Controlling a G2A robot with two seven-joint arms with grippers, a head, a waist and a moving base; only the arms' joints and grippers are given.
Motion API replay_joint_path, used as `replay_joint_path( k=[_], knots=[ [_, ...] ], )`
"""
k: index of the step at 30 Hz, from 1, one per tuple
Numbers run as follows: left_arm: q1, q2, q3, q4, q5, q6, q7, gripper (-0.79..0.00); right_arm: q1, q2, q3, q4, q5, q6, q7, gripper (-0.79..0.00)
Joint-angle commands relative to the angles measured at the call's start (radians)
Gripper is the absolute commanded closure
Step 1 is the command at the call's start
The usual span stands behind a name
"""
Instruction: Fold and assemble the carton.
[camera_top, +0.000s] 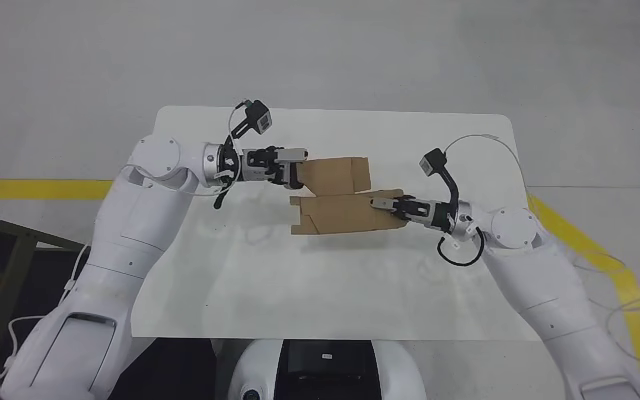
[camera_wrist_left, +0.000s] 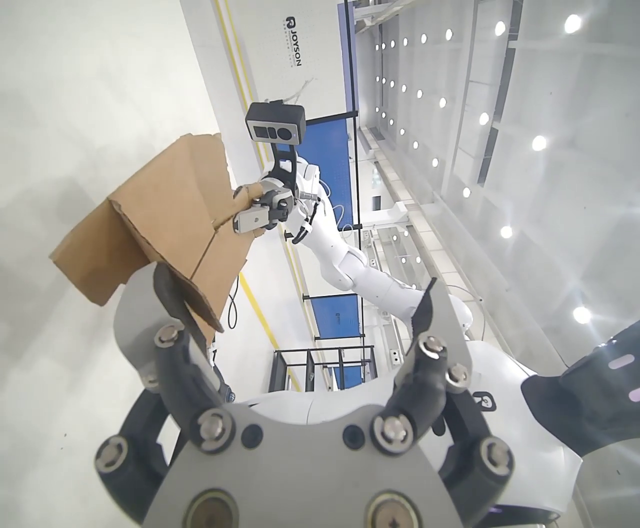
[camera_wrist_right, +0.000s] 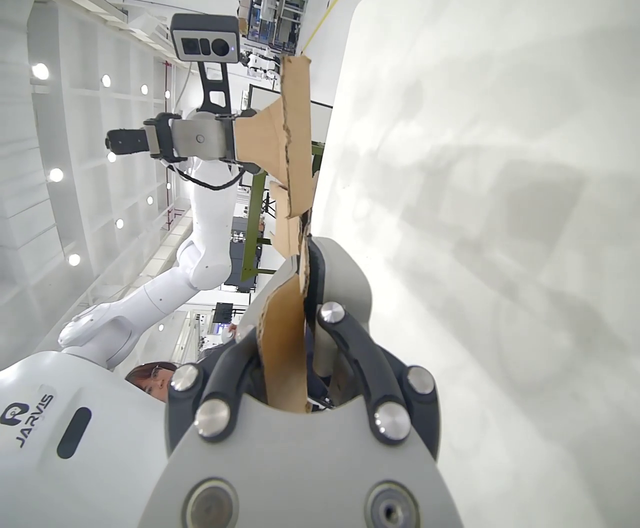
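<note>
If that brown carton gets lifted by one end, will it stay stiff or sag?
Probably fairly stiff: the carton keeps its shape in the air without drooping, though its flaps bend at the creases. Likely light, since the right gripper holds it by one end alone. Its ragged edges suggest it could tear if pulled hard.

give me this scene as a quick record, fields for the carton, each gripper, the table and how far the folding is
carton: brown cardboard carton, partly folded, flaps loose, appears lifted off the table
left gripper: left gripper open, one finger at the edge of the flap farther from the robot
right gripper: right gripper shut on the carton's opposite end
table: white table under both arms
progress: not yet box-shaped, folding unfinished
</note>
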Motion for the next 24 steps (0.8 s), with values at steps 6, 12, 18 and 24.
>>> replay_joint_path(
  k=[6,12,18,24],
  knots=[
    [-0.007,-0.004,0.007,0.021,0.003,-0.003,0.014,-0.785,-0.009,-0.001,0.013,-0.012,0.008,0.002,0.006,0.000],
    [-0.010,-0.005,0.011,0.025,0.012,-0.003,0.015,-0.785,-0.015,-0.003,0.019,-0.019,0.007,0.004,0.007,0.000],
    [-0.010,-0.005,0.012,0.025,0.023,-0.005,0.016,-0.785,-0.016,-0.005,0.023,-0.022,0.003,0.006,0.009,0.000],
    [-0.009,-0.005,0.015,0.029,0.033,-0.001,0.017,-0.631,-0.017,-0.007,0.026,-0.023,-0.002,0.010,0.011,0.000]
  ],
)
